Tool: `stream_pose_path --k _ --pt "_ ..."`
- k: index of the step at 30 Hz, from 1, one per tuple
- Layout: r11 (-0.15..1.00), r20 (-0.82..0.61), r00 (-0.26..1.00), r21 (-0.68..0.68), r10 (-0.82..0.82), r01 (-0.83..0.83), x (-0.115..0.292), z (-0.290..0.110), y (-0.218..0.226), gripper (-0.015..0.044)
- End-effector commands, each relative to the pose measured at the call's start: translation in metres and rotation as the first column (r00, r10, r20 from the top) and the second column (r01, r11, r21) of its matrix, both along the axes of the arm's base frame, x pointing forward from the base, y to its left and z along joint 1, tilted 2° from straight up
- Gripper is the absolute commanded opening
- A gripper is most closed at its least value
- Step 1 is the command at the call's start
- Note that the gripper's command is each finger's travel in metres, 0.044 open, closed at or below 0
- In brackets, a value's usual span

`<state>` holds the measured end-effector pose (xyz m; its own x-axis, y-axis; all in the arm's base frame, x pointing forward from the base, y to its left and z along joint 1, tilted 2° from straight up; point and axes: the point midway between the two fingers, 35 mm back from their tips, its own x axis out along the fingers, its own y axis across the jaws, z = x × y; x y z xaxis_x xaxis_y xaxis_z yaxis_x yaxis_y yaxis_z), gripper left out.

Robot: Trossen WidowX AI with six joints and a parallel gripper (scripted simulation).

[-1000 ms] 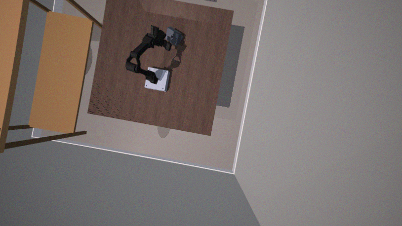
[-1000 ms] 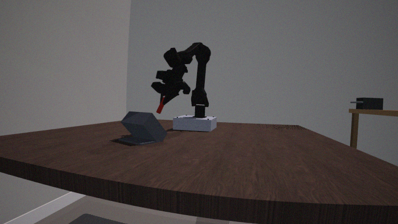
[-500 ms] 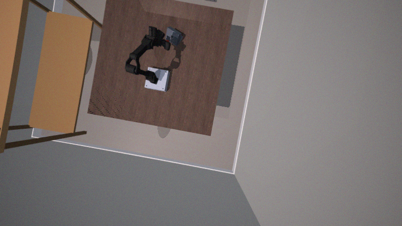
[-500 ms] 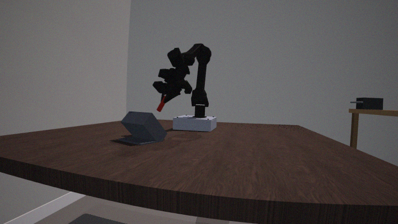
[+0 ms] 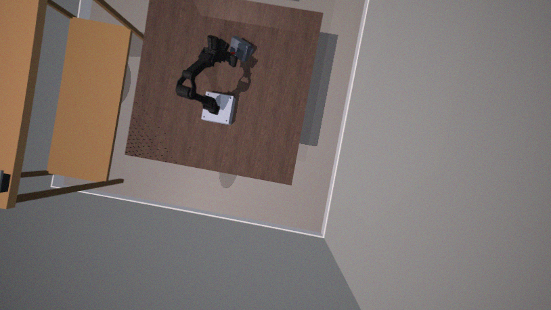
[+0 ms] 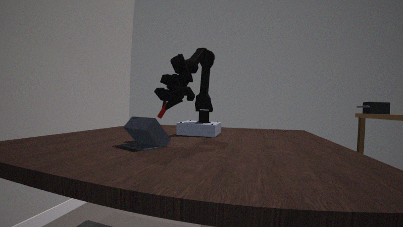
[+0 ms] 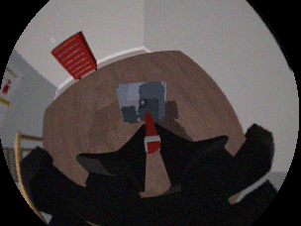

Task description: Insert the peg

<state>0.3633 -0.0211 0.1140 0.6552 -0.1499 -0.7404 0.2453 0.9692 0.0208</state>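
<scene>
The pincer (image 6: pixel 166 104) is clamped on the red peg (image 6: pixel 162 112), which hangs tilted in the air, its free end pointing down and to the left in the exterior view. It sits just above the upper edge of the grey sloped panel (image 6: pixel 146 132) resting on the desk (image 6: pixel 253 163), not touching it. From the wrist view the peg (image 7: pixel 150 136) runs up the middle of the frame, and its tip lies just below the small dark hole (image 7: pixel 142 101) in the panel (image 7: pixel 127 109) face, slightly to the right of it.

The step in hand looks like the approach: the peg is carried and tilted toward the slope, but insertion has not begun. Whether the tilt fully matches the hole's axis is hard to tell from here.

The next move calls for shifting the tip onto the hole's centre, settling the peg along the hole's direction, then pushing straight in. If the peg has flat sides, which these views are too small to show, it needs turning first.
</scene>
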Motion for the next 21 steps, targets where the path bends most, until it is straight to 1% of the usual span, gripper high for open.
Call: stream_pose_path --k 1,21 --pt "1.000 0.012 1.000 -0.004 -0.005 0.005 0.004 -0.003 -0.001 0.0000" --pt "1.000 0.078 0.997 -0.008 -0.001 0.001 0.020 -0.015 0.001 0.0000"
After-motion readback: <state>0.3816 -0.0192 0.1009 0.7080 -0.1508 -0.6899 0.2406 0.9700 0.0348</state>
